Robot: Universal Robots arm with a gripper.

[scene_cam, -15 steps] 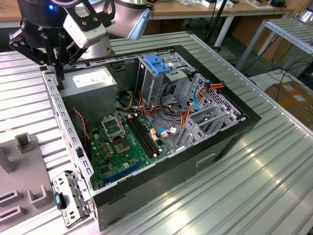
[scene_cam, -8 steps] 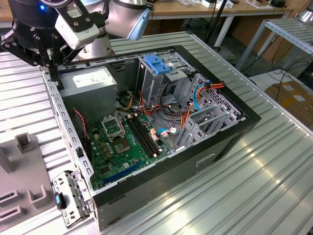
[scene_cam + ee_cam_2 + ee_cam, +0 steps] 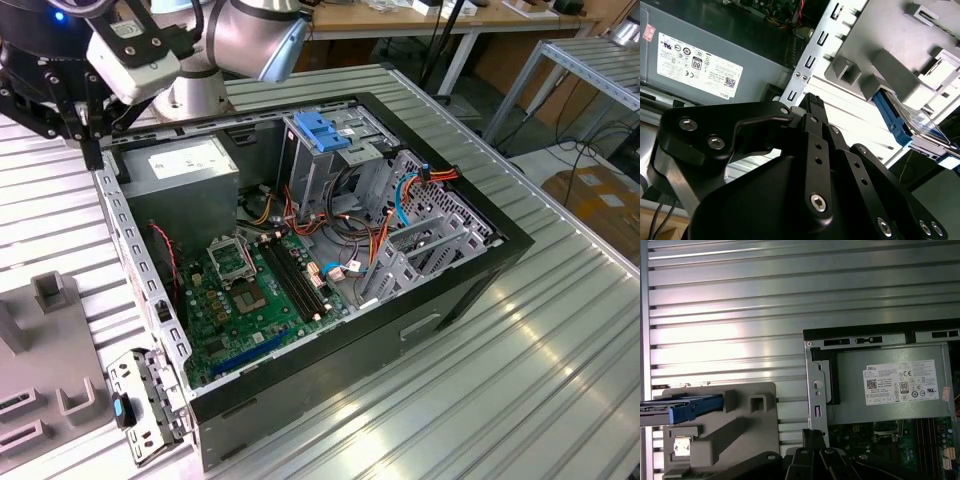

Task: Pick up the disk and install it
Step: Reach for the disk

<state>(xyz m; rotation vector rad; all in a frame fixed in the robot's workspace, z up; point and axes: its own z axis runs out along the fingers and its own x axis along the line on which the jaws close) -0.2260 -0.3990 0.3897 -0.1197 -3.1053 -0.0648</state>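
Note:
The disk (image 3: pixel 687 407) lies in a grey holder (image 3: pixel 735 430) on the ribbed table beside the open computer case. Its blue side rail and silver body (image 3: pixel 907 125) show in both wrist views. My gripper (image 3: pixel 812 100) hangs above the case's corner rim near the power supply, with the holder and the disk off to one side. Its black fingers (image 3: pixel 814 437) are pressed together with nothing between them. In the exterior view the gripper (image 3: pixel 93 155) is at the upper left, over the case's back corner.
The open case (image 3: pixel 480 260) holds a green motherboard (image 3: pixel 250 290), a grey power supply (image 3: pixel 190 165) with a white sticker, bundled cables and a drive cage with a blue latch (image 3: pixel 325 130). A metal bracket (image 3: pixel 145 405) lies by the case's near corner. Ribbed table (image 3: pixel 500 400) surrounds it.

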